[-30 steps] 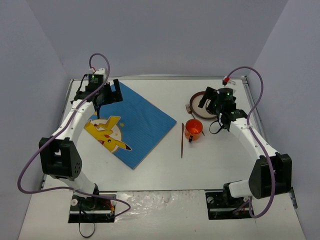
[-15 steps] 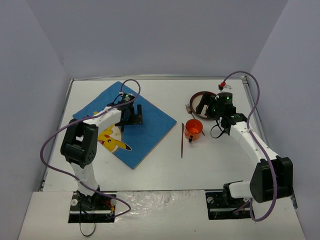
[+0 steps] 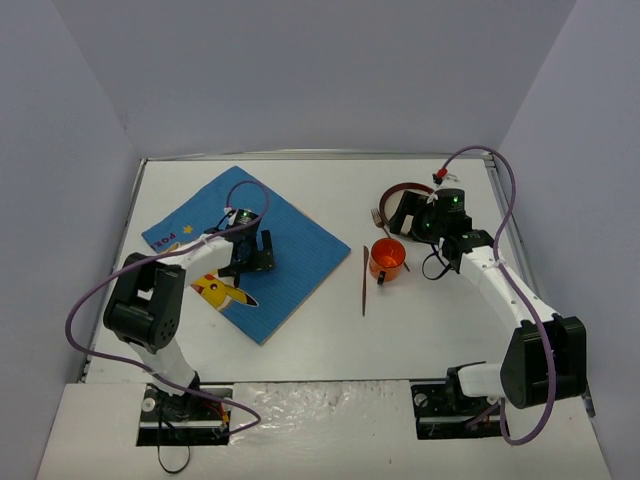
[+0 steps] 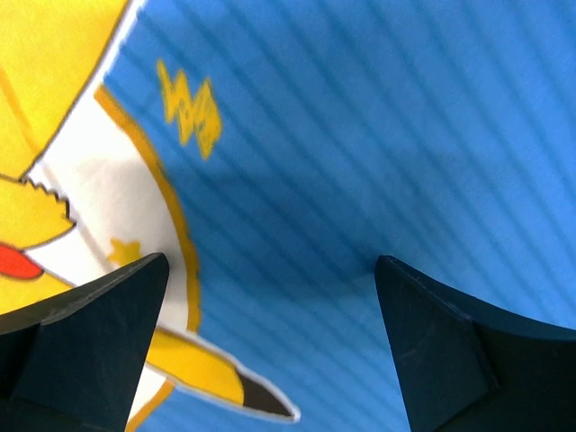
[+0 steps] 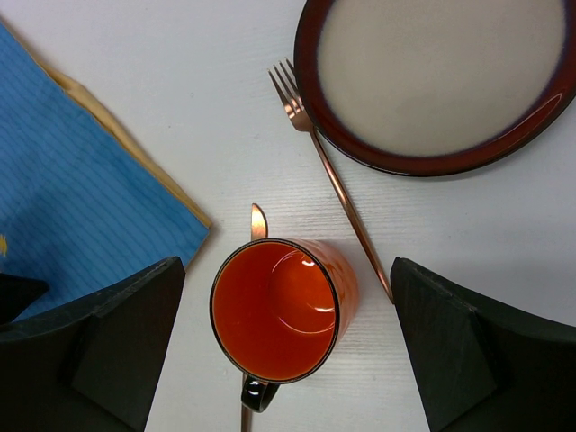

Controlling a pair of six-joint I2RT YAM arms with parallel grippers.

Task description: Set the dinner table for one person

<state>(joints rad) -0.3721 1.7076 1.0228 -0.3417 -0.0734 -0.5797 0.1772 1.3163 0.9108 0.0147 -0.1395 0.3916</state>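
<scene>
White dinner table (image 3: 420,330); left pincer (image 4: 272,259), agape, points down onto placemat (image 3: 300,235).

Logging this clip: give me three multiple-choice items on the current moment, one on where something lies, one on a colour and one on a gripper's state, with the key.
1. Where does the fork lie?
A. in the mug
B. on the dinner table beside the plate
C. on the placemat

2. What colour is the mug inside?
A. green
B. white
C. orange

3. How is the left gripper?
A. open over the placemat
B. shut on the placemat
C. shut on the fork

Key:
1 B: the right wrist view shows its tines next to the plate's rim, on white tabletop.
2 C: that view looks straight down into an orange interior.
3 A: the left wrist view shows both fingers spread, with only the blue cloth visible between them.
</scene>
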